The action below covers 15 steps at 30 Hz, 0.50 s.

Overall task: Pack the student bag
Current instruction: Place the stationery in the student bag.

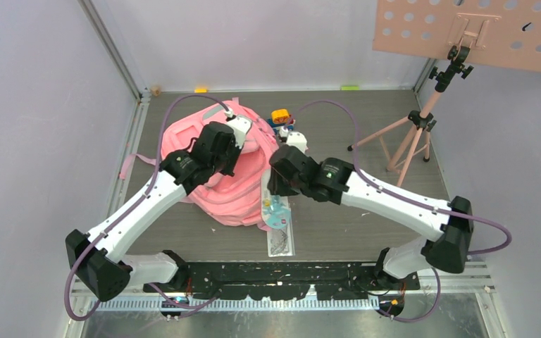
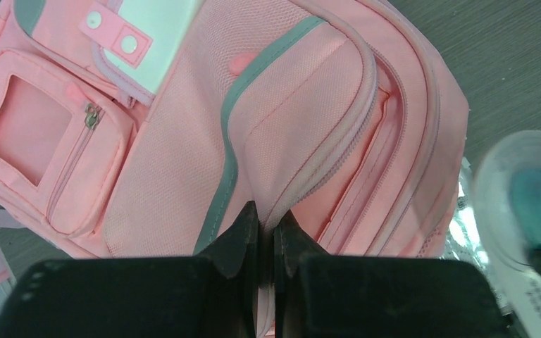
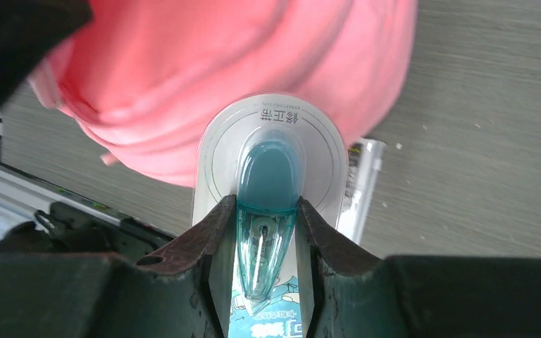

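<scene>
Overhead, one pink student bag (image 1: 232, 193) lies left of centre on the grey table (image 1: 366, 225), with two arms reaching over it and one tripod stand (image 1: 412, 137) at the upper right. In the left wrist view, the left gripper (image 2: 266, 215) is pinched tight on a fold of the bag; one zip pull (image 2: 93, 116) shows at the left. In the right wrist view, the right gripper (image 3: 268, 208) clamps one teal correction tape pack (image 3: 271, 162), the bag filling the top of the frame.

The pink student bag (image 1: 243, 193), a soft backpack with grey-green trim, a white patch and zippered front pockets, lies slumped front-up on the table (image 1: 366, 141), left of centre, toward the far edge.
</scene>
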Each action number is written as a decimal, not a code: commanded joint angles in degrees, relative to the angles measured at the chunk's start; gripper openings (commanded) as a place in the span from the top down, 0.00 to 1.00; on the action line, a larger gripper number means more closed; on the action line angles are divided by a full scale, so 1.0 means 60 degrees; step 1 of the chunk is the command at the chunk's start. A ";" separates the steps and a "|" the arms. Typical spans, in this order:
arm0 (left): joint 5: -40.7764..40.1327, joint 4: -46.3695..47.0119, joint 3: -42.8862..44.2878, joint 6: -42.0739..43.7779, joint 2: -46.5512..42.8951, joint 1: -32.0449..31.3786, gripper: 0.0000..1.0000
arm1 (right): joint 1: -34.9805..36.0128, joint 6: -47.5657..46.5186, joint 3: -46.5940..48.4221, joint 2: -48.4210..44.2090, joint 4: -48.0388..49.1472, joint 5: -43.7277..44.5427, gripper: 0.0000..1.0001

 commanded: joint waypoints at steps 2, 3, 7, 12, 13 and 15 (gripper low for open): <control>0.1024 0.1358 0.0225 -0.0443 -0.0643 -0.0051 1.00 | -0.0624 -0.0262 0.1602 0.1499 -0.0196 -0.0742 1.00; 0.1068 0.1375 0.0221 -0.0460 -0.0626 -0.0057 1.00 | -0.0780 -0.0248 0.1958 0.1865 -0.0219 -0.0806 0.99; 0.1211 0.1372 0.0221 -0.0526 -0.0580 -0.0050 1.00 | -0.1065 -0.0376 0.3060 0.2853 -0.0316 -0.0825 1.00; 0.1313 0.1406 0.0206 -0.0590 -0.0573 -0.0050 1.00 | -0.1196 -0.0294 0.4208 0.3900 -0.0290 -0.0255 1.00; 0.1306 0.1406 0.0208 -0.0593 -0.0576 -0.0059 1.00 | -0.1204 -0.0198 0.4288 0.4047 -0.0234 -0.0136 0.99; 0.1301 0.1412 0.0201 -0.0608 -0.0573 -0.0058 1.00 | -0.1224 -0.0049 0.4463 0.4189 -0.0052 0.0096 1.00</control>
